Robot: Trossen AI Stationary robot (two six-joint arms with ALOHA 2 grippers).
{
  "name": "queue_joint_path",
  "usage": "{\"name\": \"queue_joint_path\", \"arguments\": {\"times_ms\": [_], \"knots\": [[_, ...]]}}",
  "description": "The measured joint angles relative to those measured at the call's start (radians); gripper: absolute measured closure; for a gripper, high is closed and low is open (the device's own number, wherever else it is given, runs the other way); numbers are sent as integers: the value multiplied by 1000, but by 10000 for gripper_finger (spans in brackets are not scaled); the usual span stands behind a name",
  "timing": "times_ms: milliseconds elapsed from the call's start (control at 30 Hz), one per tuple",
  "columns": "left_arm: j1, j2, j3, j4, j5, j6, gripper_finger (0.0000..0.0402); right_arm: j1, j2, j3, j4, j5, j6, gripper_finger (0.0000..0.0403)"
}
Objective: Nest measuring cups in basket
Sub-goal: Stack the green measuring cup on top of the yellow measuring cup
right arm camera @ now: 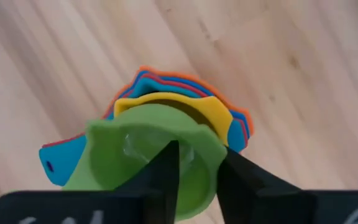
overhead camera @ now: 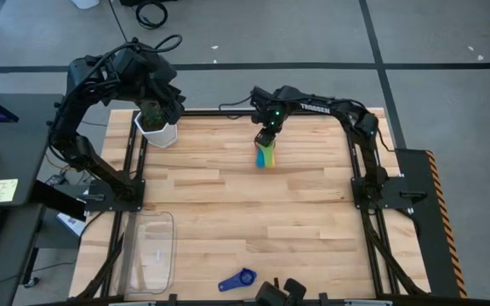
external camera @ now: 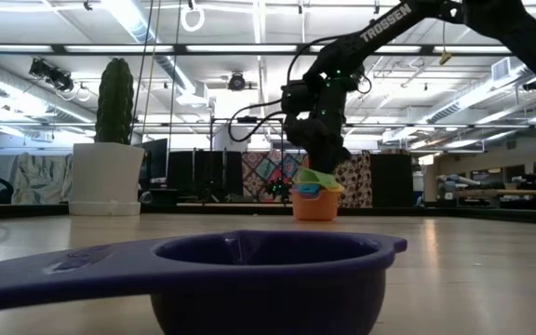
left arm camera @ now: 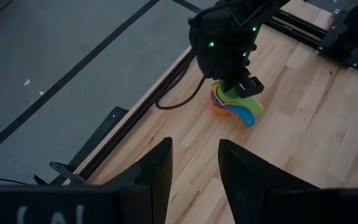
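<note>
The nested stack of measuring cups [overhead camera: 264,157] stands on the far middle of the table, with orange at the bottom, then red, blue and yellow, and the green cup [right arm camera: 123,149] on top. My right gripper [overhead camera: 267,138] is directly above it, part open at the green cup. A dark blue cup [overhead camera: 238,280] lies alone by the near edge, large in the low view [external camera: 268,270]. The clear basket [overhead camera: 151,251] sits at the near left. My left gripper [left arm camera: 194,168] is open and hovers over the white pot at the far left, touching nothing. My right gripper straddles the green cup's wall [right arm camera: 199,165] with one finger inside the bowl and one outside. It comes from above, pointing down. The green cup sits tilted [external camera: 319,177] on top of the stack, resting in the yellow cup below.
A white pot [overhead camera: 160,133] with a green cactus stands at the far left corner under my left arm. Bare wood lies between the stack and the basket. Black frame rails run along the table's left and right sides.
</note>
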Motion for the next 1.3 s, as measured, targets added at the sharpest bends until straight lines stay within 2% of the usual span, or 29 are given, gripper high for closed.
{"name": "queue_joint_path", "arguments": {"times_ms": [167, 667, 800, 1000, 1300], "knots": [[0, 0, 0, 0, 0, 0, 267, 0, -1, 0, -7, 19, 2, 283], [0, 0, 0, 0, 0, 2, 267, 2, -2, 0, -75, 3, -13, 283], [0, 0, 0, 0, 0, 2, 267, 2, -2, 0, -76, 2, -13, 306], [0, 0, 0, 0, 0, 4, 267, 2, -3, 1, -76, -31, -15, 383], [0, 0, 0, 0, 0, 4, 267, 4, -4, 1, -119, -53, -69, 390]]}}
